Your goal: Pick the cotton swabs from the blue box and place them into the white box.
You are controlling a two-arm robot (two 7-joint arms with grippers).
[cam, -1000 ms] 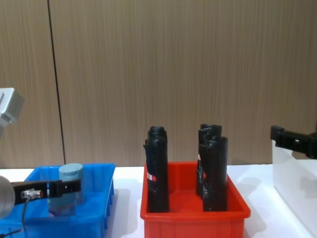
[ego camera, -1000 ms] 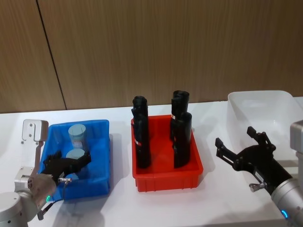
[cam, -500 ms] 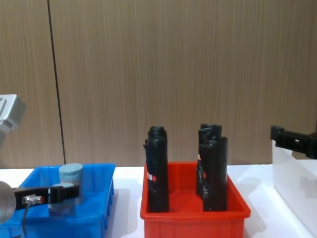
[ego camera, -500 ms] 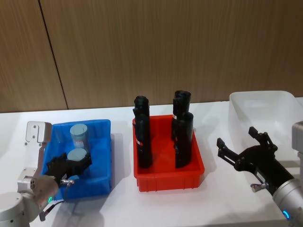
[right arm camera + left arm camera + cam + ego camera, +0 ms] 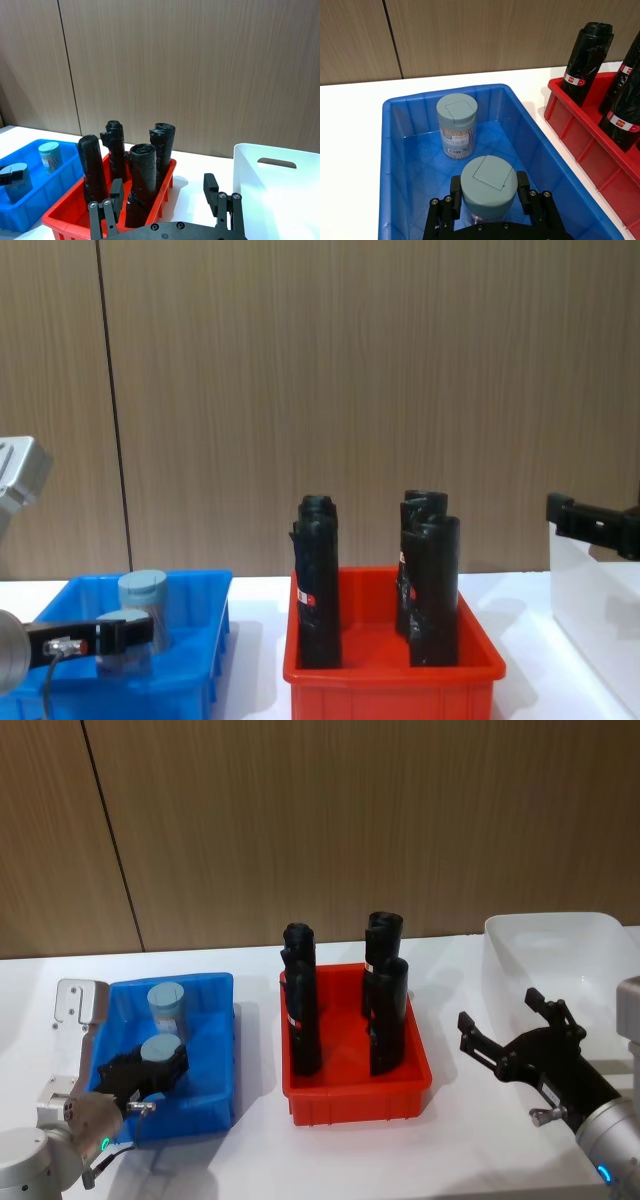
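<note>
We count two jars of cotton swabs (image 5: pixel 164 1020), both upright inside the blue box (image 5: pixel 215 983) at the table's left end. The far jar (image 5: pixel 456 125) stands close to the back wall, and the near jar (image 5: pixel 162 1048) sits just in front of it, apart from it. Bare blue floor shows on both sides of them.

To the right, one red bin (image 5: pixel 352 1105) holds four black rolls (image 5: pixel 300 1020), all standing well above its rim. Beyond a strip of open table (image 5: pixel 455 1105) stands the single white box (image 5: pixel 600 925), at the far right.

The left gripper (image 5: pixel 488 184) reaches in over the box's near edge, roughly level and low. Its fingers (image 5: pixel 522 182) lie against either side of the near jar's lid, clasping it.

The right gripper (image 5: pixel 497 1008) hovers above the table in front of the white box, its fingers spread wide with nothing between them.
</note>
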